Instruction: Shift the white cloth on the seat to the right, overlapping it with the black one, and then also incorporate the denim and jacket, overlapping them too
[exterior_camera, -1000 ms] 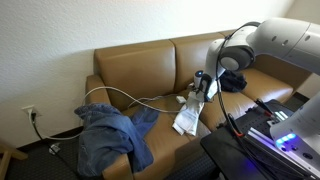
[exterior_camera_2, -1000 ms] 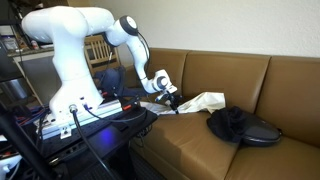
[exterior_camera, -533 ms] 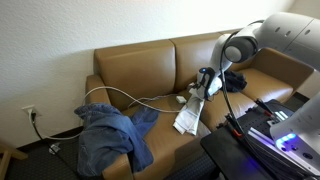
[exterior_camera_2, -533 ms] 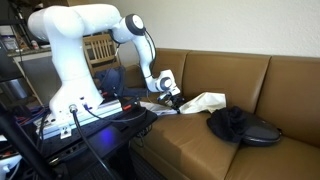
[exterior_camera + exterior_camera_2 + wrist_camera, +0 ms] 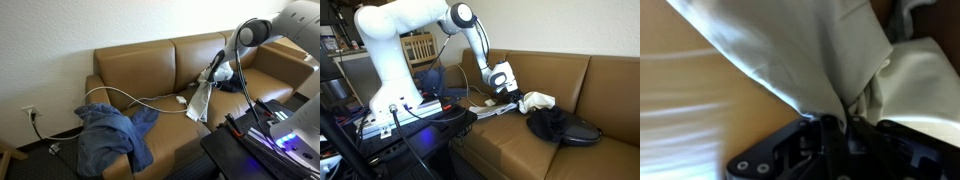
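Note:
My gripper (image 5: 218, 66) is shut on the white cloth (image 5: 202, 98) and holds it lifted above the brown sofa seat, the cloth hanging down from the jaws. In an exterior view the gripper (image 5: 516, 97) holds the bunched white cloth (image 5: 538, 101) right next to the black cloth (image 5: 558, 126), which lies on the seat. In the wrist view the white cloth (image 5: 810, 55) fills much of the frame and is pinched between the jaws (image 5: 837, 128). The denim and jacket (image 5: 112, 133) lie heaped over the sofa's far end.
The brown sofa (image 5: 135, 66) has a white cable (image 5: 135, 99) running across its seat. A dark stand with cables and a lit device (image 5: 262, 130) sits in front of the sofa. A wall socket (image 5: 30, 113) is on the wall beside it.
My gripper has lifted the white cloth off the seat and carried it toward the black cloth. The cloth now hangs from the jaws instead of lying flat.

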Robot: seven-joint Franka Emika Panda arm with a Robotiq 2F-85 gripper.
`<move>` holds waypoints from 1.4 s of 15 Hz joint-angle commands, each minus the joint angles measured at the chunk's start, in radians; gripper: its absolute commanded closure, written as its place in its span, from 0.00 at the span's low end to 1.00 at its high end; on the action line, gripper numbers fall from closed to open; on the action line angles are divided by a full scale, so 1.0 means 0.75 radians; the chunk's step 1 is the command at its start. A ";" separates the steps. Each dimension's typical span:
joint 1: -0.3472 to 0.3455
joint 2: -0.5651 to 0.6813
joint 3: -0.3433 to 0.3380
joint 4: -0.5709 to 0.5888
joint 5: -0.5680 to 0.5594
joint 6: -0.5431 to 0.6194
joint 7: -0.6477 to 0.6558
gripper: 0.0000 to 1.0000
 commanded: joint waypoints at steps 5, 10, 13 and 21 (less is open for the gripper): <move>-0.483 -0.281 0.212 -0.017 0.127 0.214 -0.188 0.98; -0.459 -0.154 0.095 0.224 0.337 0.116 -0.097 0.98; -0.283 -0.011 -0.132 0.325 0.457 0.074 0.047 0.98; -0.278 0.216 -0.219 0.480 0.339 -0.528 0.194 0.63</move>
